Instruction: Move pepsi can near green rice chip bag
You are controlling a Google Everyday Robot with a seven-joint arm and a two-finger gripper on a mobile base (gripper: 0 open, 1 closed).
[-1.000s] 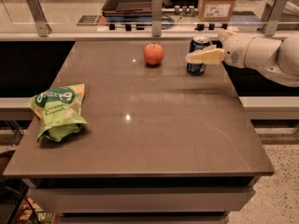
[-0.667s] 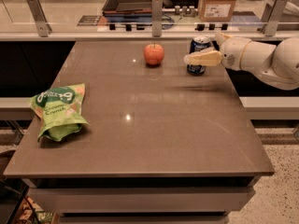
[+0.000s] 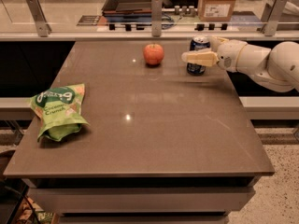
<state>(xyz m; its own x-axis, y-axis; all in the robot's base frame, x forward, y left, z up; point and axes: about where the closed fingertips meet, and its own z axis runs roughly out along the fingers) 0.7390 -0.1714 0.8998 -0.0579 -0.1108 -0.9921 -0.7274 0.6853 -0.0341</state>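
The can (image 3: 200, 44) stands upright at the table's (image 3: 163, 129) far right, just beside the apple (image 3: 153, 54) but not touching it. The gripper (image 3: 189, 55) sits right at the can, reaching in from the right with its cream tip across the can's front at mid-height. Whether it has clamped on the can or only brackets it, I cannot tell.

The bag (image 3: 58, 110) lies well apart, down at the near-left edge, so a long diagonal carry is coming. To do this well, the grip wants to be square on the can's middle and firm before any lift, since a smooth can may slip or tip. Then it should rise enough to clear the apple, or swing in front of it, and cross the bare tabletop. The can should be set down upright beside the bag, not on its soft, crumpled edge.
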